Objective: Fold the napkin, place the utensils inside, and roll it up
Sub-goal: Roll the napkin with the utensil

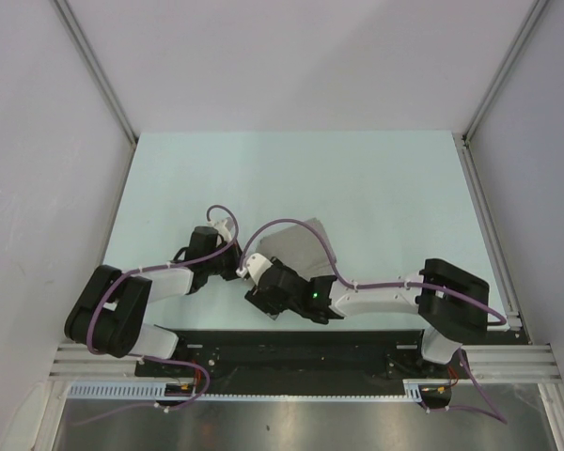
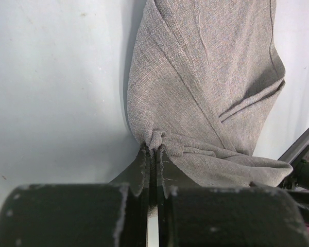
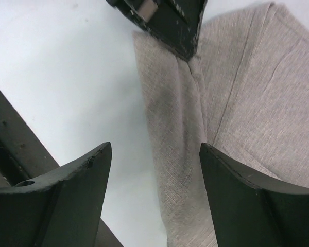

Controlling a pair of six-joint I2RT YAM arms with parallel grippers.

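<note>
The light-grey napkin [image 1: 299, 246] lies rumpled on the pale table near the front middle. My left gripper [image 1: 237, 250] is shut on a bunched edge of the napkin [image 2: 211, 87]; its fingertips [image 2: 143, 157] pinch the cloth where it puckers. My right gripper [image 1: 259, 274] is open and empty just above the napkin's near edge [image 3: 175, 128], which runs between its two fingers [image 3: 87, 175]. The left gripper [image 3: 167, 23] shows at the top of the right wrist view, holding the cloth. No utensils are in view.
A black rail [image 1: 301, 343] runs along the table's near edge close to both grippers; it also shows in the right wrist view [image 3: 13, 139]. White walls with aluminium posts [image 1: 99, 75] enclose the table [image 1: 291, 169] on three sides.
</note>
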